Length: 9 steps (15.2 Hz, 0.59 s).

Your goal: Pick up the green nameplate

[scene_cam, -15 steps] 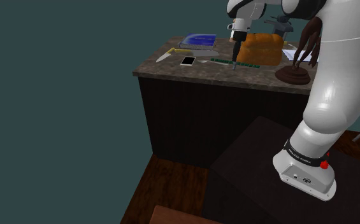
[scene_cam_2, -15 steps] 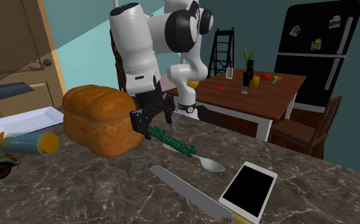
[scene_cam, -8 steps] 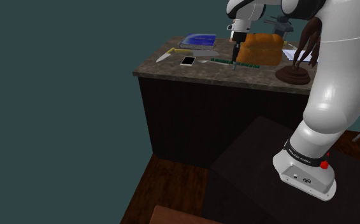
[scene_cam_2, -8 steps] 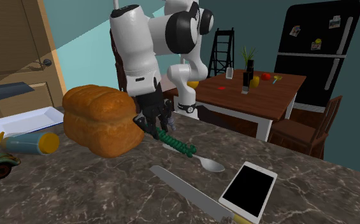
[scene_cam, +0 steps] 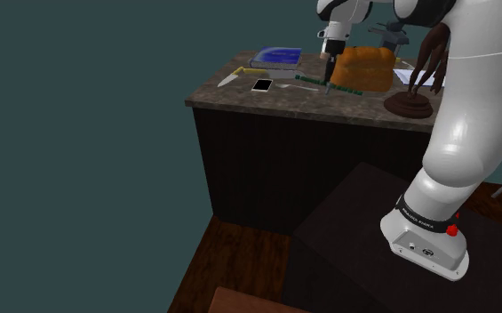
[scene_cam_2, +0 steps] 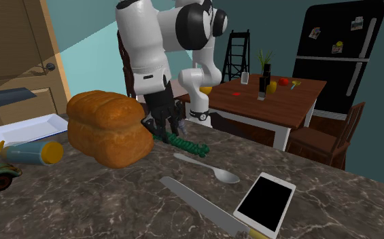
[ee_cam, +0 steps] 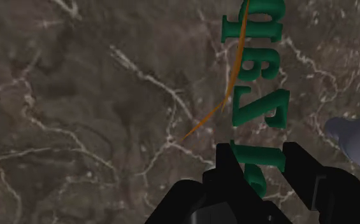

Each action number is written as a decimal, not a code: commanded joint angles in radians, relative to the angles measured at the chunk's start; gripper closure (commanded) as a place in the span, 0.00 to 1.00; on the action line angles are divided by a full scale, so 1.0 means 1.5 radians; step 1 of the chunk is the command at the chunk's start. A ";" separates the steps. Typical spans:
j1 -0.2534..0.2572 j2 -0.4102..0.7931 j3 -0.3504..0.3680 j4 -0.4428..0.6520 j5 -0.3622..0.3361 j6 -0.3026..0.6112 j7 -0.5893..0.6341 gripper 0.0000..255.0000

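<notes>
The green nameplate [scene_cam_2: 185, 144] hung tilted mid-frame over the tabletop [scene_cam_2: 115, 204] with the end effector [scene_cam_2: 160, 129] clamped near its middle.

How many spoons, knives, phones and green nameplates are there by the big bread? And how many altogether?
Spoon: 1
Knife: 1
Phone: 1
Green nameplate: 1, clasped in the gripper
Total: 4
</notes>
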 commanded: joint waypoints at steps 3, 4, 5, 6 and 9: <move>-0.001 -0.008 -0.002 0.025 -0.005 -0.031 0.007 1.00; -0.001 -0.009 -0.003 0.032 -0.007 -0.040 0.008 1.00; -0.001 -0.011 -0.003 0.039 -0.007 -0.048 0.010 1.00; -0.002 -0.012 -0.003 0.047 -0.008 -0.056 0.012 1.00; -0.004 -0.015 -0.005 0.070 -0.010 -0.081 0.016 1.00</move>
